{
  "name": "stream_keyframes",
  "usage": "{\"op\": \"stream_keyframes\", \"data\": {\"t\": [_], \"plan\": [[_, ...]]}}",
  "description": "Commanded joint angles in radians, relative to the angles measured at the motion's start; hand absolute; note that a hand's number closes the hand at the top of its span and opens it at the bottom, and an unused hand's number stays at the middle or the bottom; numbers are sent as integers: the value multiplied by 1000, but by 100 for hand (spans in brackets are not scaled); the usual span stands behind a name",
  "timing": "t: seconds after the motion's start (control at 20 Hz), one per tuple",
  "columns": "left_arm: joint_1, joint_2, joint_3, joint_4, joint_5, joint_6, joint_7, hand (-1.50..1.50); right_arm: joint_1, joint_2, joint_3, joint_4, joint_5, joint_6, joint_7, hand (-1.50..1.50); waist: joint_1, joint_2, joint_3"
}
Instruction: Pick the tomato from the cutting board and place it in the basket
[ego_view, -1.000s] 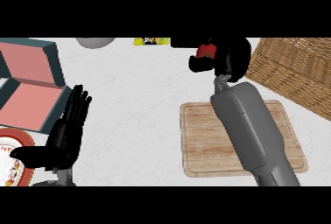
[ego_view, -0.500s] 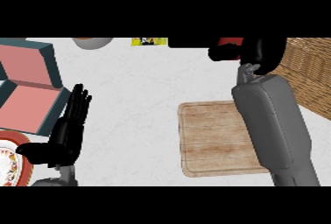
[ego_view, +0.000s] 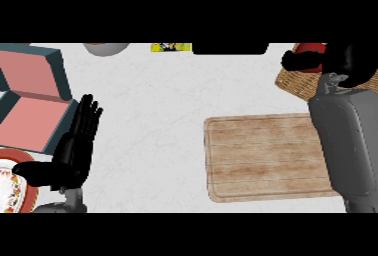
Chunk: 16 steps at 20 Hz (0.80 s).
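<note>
**A:** Item one, tomato (ego_view: 311, 48). Location?

**B:** It is held over the basket (ego_view: 294, 82), beyond the far right corner of the cutting board (ego_view: 258, 160). Only a red patch is shown. The rest is hidden by the right hand (ego_view: 336, 57), whose fingers are curled round it.

**A:** Handling?

**B:** It is judged light, smooth-skinned and soft enough to bruise. A hold round the widest part is advised, and a low release.

**A:** Item two, basket. Contents?

**B:** A wicker wall is seen. The inside is covered by hand and forearm, so its contents cannot be told.

**A:** Other containers?

**B:** A teal box (ego_view: 60, 75) is entered well left of the board, with pink panels and nothing seen in it. A grey bowl (ego_view: 105, 48) is entered beyond the board's far left, cut by the edge. A patterned plate (ego_view: 15, 187) is entered left of the board's near side.

**A:** Left hand (ego_view: 74, 150)?

**B:** It is listed as resting at the desk, left of the board. The fingers are straight and nothing is held.
</note>
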Motion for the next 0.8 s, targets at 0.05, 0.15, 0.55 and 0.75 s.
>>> {"op": "stream_keyframes", "data": {"t": [0.05,0.15,0.55,0.75], "plan": [[-2,8,29,31,17,-31,-24,0,57,-87,-101,0,-71,-23,-90,150,1,1,0],[1,15,34,-26,15,-22,33,0,20,-103,-98,-17,-60,33,-52,150,3,0,0],[25,1,25,-38,3,-38,23,0,161,-167,-165,118,-123,-71,-265,150,6,2,1],[52,-43,-21,-60,-46,-4,9,0,159,-195,-168,139,-135,-13,-270,150,5,1,0]]}}
